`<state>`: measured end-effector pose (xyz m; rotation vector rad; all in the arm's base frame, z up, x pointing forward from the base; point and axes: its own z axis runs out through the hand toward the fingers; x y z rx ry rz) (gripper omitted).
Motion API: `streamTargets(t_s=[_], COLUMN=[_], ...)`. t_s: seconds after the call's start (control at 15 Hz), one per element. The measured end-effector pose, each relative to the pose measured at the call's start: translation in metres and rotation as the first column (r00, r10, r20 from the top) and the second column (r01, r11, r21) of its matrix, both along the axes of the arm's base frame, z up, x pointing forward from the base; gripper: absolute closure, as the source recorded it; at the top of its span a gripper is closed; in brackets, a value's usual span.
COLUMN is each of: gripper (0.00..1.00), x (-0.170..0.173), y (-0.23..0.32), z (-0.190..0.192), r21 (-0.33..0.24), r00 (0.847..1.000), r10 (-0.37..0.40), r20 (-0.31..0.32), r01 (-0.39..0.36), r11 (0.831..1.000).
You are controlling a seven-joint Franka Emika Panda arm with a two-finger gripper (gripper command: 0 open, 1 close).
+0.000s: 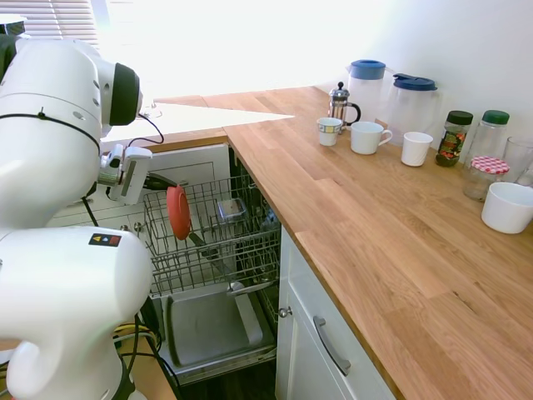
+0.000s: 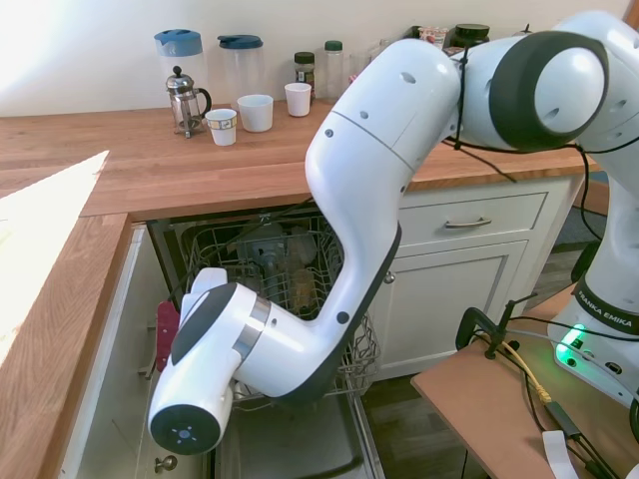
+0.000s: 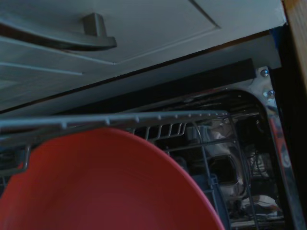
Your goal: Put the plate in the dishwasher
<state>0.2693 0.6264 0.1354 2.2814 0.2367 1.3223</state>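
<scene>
The coral-red plate (image 1: 177, 213) hangs on edge from my gripper above the left side of the dishwasher's (image 1: 218, 323) pulled-out grey wire rack (image 1: 241, 250). My gripper (image 1: 163, 182) is at the plate's upper rim, reaching in from the left. In the second exterior view only a red sliver of the plate (image 2: 166, 335) shows beside my arm, which hides the gripper. The wrist view is filled low down by the plate's face (image 3: 105, 187), with the rack's rim wire (image 3: 120, 117) behind it.
The dishwasher door lies open and flat below the rack. A small grey cutlery basket (image 1: 231, 210) sits in the rack. On the wooden counter (image 1: 366, 217) stand white mugs (image 1: 366, 137), a French press (image 1: 340, 103), two jugs, jars and a white bowl (image 1: 508, 207). White cabinets flank the opening.
</scene>
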Motion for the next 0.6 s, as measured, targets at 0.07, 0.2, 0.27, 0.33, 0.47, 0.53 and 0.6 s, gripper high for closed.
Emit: streamTargets(t_s=[0.07,0.2,0.27,0.33,0.47,0.53,0.6], gripper=[0.0,0.0,0.0,0.0,0.0,0.0,0.0], x=[0.008,0.019,0.025,0.03,0.044,0.051,0.059], y=[0.005,0.015,0.018,0.019,0.02,0.019,0.018], z=[-0.002,0.007,0.012,0.017,0.029,0.034,0.04], r21=[-0.003,-0.01,-0.021,-0.041,-0.069,-0.082,-0.095], r00=[0.999,0.99,0.977,0.956,0.901,0.867,0.833], r10=[-0.026,-0.104,-0.156,-0.211,-0.31,-0.353,-0.386], r20=[-0.026,-0.098,-0.149,-0.202,-0.303,-0.352,-0.396], r01=[0.026,0.104,0.154,0.207,0.303,0.347,0.381], r11=[1.0,0.995,0.988,0.977,0.95,0.934,0.92])
